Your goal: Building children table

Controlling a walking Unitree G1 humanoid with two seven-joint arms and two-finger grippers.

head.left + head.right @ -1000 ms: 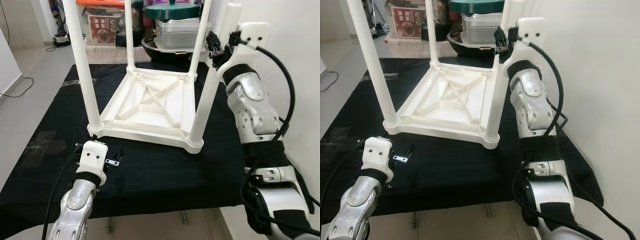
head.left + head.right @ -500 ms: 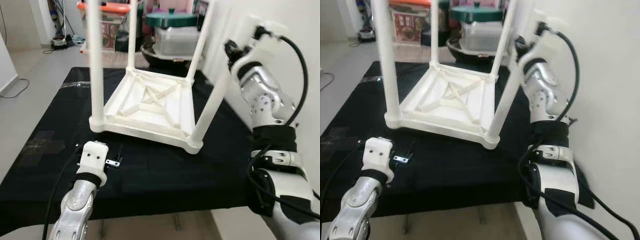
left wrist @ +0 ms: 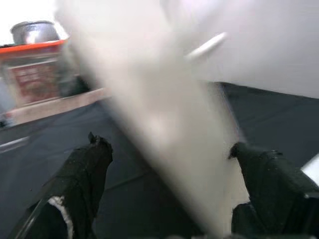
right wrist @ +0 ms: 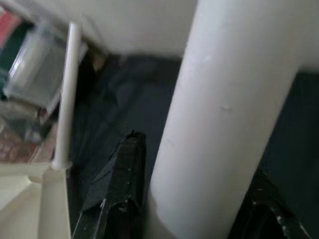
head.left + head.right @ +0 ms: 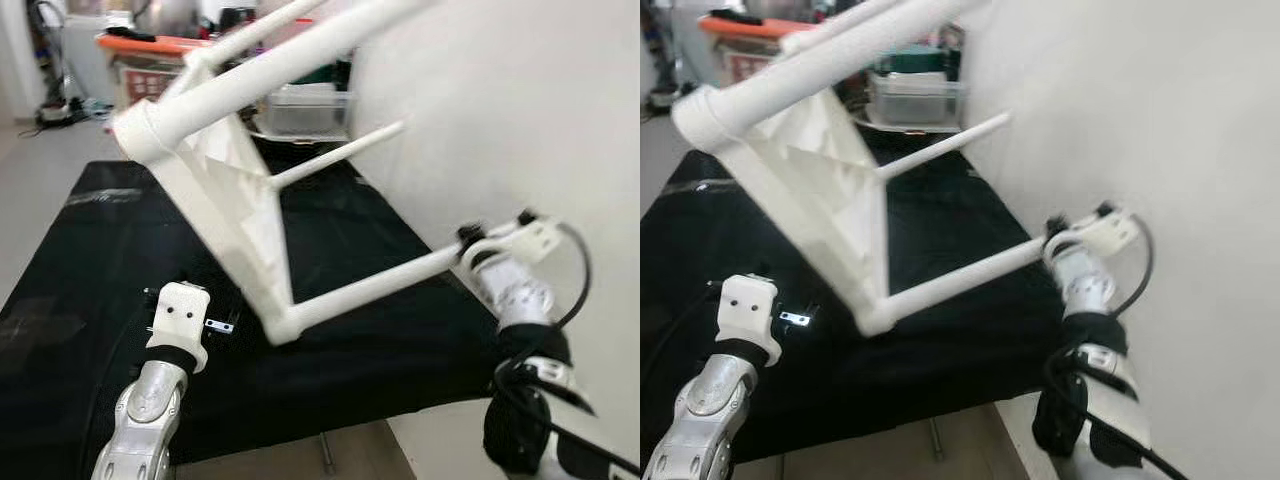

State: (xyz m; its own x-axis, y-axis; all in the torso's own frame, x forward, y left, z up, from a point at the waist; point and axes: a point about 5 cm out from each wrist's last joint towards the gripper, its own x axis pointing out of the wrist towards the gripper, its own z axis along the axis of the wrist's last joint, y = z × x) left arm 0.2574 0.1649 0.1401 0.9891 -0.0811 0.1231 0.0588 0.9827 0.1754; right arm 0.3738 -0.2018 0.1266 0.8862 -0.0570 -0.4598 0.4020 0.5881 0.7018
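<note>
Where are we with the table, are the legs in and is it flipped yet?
All four legs look fitted into the white children's table. In hand: the right gripper grips one leg and the table is tipped on its edge over the black cloth, mid-flip. The left gripper hovers open near the lower corner. Left: setting it upright on its legs.

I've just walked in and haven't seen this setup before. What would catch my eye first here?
The white children's table stands out at once: it is tipped up on one corner on the black cloth, its legs pointing toward the wall on the right. The right pincer is clamped on the end of the lowest leg, close to that wall. The left pincer hovers low over the cloth beside the grounded corner.
</note>
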